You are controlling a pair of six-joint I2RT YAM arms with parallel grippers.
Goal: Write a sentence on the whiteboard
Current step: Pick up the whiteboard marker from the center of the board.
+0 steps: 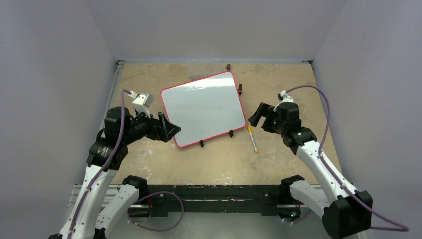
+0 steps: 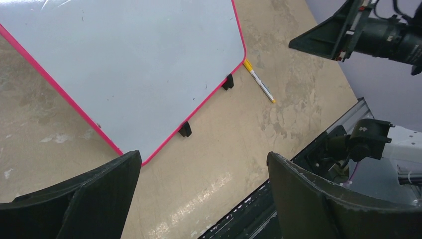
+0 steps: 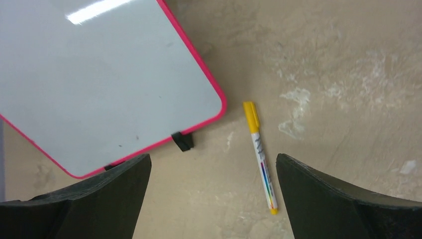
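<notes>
The whiteboard point(image 1: 203, 107) lies flat and tilted in the middle of the table, its red-pink rim around a blank pale face; no sentence shows on it. It also shows in the left wrist view point(image 2: 139, 64) and the right wrist view point(image 3: 99, 74). A white marker with a yellow cap point(image 1: 253, 139) lies on the table just off the board's near right corner point(image 2: 259, 81) point(image 3: 261, 159). My left gripper point(image 1: 169, 130) point(image 2: 204, 157) is open and empty beside the board's near left corner. My right gripper point(image 1: 256, 115) point(image 3: 213, 158) is open and empty above the marker.
Small black clips point(image 1: 201, 144) stand along the board's edges. A black metal rail point(image 1: 214, 191) runs along the table's near edge between the arm bases. Grey walls close the table on three sides.
</notes>
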